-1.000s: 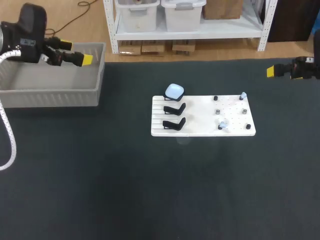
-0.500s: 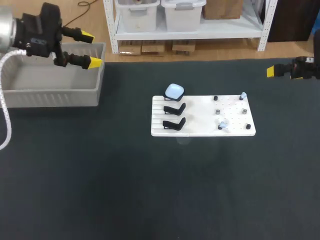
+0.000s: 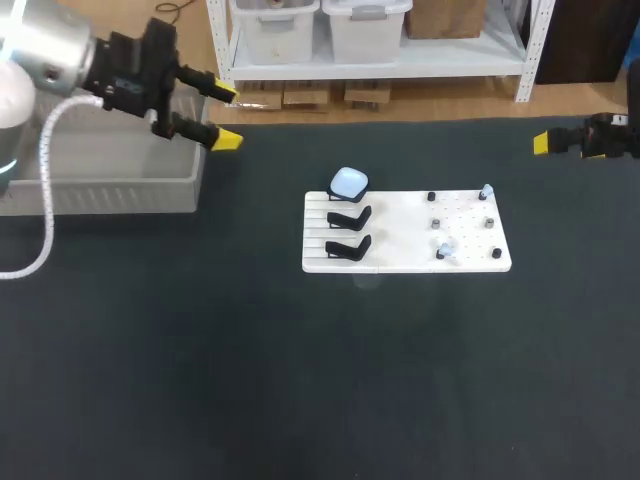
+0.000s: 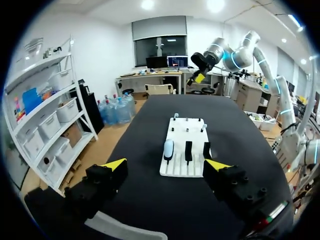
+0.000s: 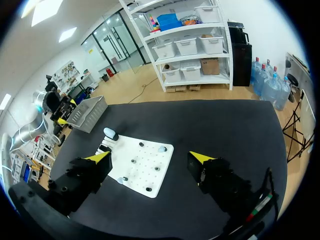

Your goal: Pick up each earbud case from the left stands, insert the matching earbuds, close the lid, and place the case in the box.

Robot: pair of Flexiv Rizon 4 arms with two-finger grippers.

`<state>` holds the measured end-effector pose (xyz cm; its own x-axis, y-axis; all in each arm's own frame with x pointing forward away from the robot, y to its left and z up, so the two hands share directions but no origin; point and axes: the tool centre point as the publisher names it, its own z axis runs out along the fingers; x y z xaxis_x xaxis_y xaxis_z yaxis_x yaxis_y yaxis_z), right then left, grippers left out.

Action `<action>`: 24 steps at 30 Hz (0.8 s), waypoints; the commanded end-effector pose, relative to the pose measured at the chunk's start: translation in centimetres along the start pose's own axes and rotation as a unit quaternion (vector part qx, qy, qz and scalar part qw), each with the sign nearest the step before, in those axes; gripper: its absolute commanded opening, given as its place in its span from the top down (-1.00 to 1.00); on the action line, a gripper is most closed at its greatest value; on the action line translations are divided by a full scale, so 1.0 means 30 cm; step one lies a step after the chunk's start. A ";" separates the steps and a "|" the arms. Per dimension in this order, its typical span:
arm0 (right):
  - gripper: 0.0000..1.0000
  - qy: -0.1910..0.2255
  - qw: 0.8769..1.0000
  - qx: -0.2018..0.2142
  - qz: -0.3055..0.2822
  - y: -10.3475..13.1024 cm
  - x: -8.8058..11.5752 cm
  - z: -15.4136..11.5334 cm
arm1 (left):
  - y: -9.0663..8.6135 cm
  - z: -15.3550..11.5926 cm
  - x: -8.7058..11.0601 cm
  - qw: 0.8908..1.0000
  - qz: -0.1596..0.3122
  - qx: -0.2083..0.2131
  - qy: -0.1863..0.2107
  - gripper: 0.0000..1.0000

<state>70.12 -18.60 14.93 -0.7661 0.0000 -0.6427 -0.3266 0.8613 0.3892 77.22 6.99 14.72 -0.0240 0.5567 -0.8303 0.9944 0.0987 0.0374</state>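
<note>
A pale blue earbud case [image 3: 348,182] sits on the farthest of three black stands at the left end of the white board [image 3: 400,258]. The two nearer stands [image 3: 348,216] [image 3: 347,246] are empty. Small pale earbuds [image 3: 486,189] [image 3: 445,246] rest among black pegs on the board's right half. My left gripper [image 3: 225,116] hangs open by the grey box's right end, well left of the board. In the left wrist view the case [image 4: 168,149] lies far ahead of the open left gripper [image 4: 166,164]. My right gripper [image 3: 545,143] is open, high at the far right; in its wrist view the right gripper [image 5: 150,157] holds nothing.
A grey box [image 3: 100,182] stands at the back left of the dark table, also seen as the box [image 5: 89,112] in the right wrist view. Bare dark tabletop surrounds the board on all sides.
My left arm has swung right, from over the grey box to past its right end, with the fingers turning as it went. The right arm, board and case have not moved.
</note>
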 end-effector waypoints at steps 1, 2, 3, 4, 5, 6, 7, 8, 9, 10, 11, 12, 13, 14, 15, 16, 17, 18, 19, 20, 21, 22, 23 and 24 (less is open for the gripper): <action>-1.00 0.000 1.000 0.001 0.000 0.001 0.000 -0.001 | 0.019 0.071 0.011 0.998 0.002 0.067 -0.001 -1.00; -1.00 0.000 1.000 0.001 0.000 0.001 0.000 -0.001 | 0.014 0.081 0.014 0.998 0.003 0.069 -0.001 -1.00; -1.00 0.000 1.000 0.001 0.000 0.001 0.000 -0.001 | 0.010 0.092 0.018 0.997 0.005 0.071 -0.001 -1.00; -1.00 0.000 1.000 0.001 0.000 0.001 0.000 -0.001 | 0.006 0.104 0.022 0.997 0.007 0.071 -0.001 -1.00; -1.00 0.000 1.000 0.001 0.000 0.001 0.000 -0.001 | 0.002 0.114 0.026 0.997 0.008 0.071 -0.001 -1.00; -1.00 0.000 1.000 0.001 0.000 0.001 0.000 -0.001 | -0.002 0.124 0.028 0.997 0.009 0.072 -0.002 -1.00; -1.00 0.000 1.000 0.001 0.000 0.001 0.000 -0.001 | -0.005 0.134 0.031 0.997 0.008 0.074 -0.002 -1.00; -1.00 0.000 1.000 0.001 0.000 0.001 0.000 -0.001 | -0.010 0.144 0.034 0.997 0.004 0.077 -0.003 -1.00; -1.00 0.000 1.000 0.001 0.000 0.001 0.000 -0.001 | -0.013 0.155 0.038 0.997 0.004 0.078 -0.003 -1.00; -1.00 0.000 1.000 0.001 0.000 0.001 0.000 -0.001 | -0.016 0.165 0.042 0.997 0.004 0.078 -0.004 -1.00; -1.00 0.000 1.000 0.001 0.000 0.001 0.000 -0.001 | -0.020 0.177 0.044 0.997 0.006 0.078 -0.004 -1.00; -1.00 0.000 1.000 0.001 0.000 0.001 0.000 -0.001 | -0.023 0.189 0.046 0.997 0.007 0.078 -0.004 -1.00; -1.00 0.000 1.000 0.001 0.000 0.001 0.000 -0.001 | -0.024 0.200 0.048 0.997 0.007 0.076 -0.005 -1.00; -1.00 0.000 1.000 0.001 0.000 0.001 0.000 -0.001 | -0.024 0.212 0.049 0.997 0.004 0.075 -0.006 -1.00; -1.00 0.000 1.000 0.001 0.000 0.001 0.000 -0.001 | -0.025 0.225 0.051 0.997 0.003 0.076 -0.007 -1.00; -1.00 0.000 1.000 0.001 0.000 0.001 0.000 -0.001 | -0.026 0.231 0.051 0.997 0.002 0.076 -0.008 -1.00; -1.00 0.000 1.000 0.001 0.000 0.001 0.000 -0.001 | -0.026 0.247 0.054 0.997 0.000 0.076 -0.009 -1.00; -1.00 0.000 1.000 0.001 0.000 0.001 0.000 -0.001 | -0.027 0.258 0.056 0.997 -0.001 0.075 -0.009 -1.00; -1.00 0.000 1.000 0.001 0.000 0.001 0.000 -0.001 | -0.029 0.265 0.057 0.997 -0.002 0.075 -0.009 -1.00; -1.00 0.000 1.000 0.001 0.000 0.001 0.000 -0.001 | -0.030 0.274 0.059 0.997 -0.002 0.075 -0.010 -1.00; -1.00 0.000 1.000 0.001 0.000 0.001 0.000 -0.001 | -0.032 0.282 0.060 0.997 -0.002 0.074 -0.010 -1.00; -1.00 0.000 1.000 0.001 0.000 0.001 0.000 -0.001 | -0.033 0.290 0.062 0.997 -0.002 0.074 -0.010 -1.00; -1.00 0.000 1.000 0.001 0.000 0.001 0.000 -0.001 | -0.034 0.297 0.062 0.997 -0.001 0.071 -0.011 -1.00; -1.00 0.000 1.000 0.001 0.000 0.001 0.000 -0.001 | -0.035 0.302 0.063 0.998 0.001 0.069 -0.012 -1.00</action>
<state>70.12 -18.60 14.93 -0.7661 -0.0001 -0.6427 -0.3266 0.8613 0.3892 77.00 0.92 8.52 -0.0245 0.5411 -0.8406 0.9988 -0.0219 -0.0432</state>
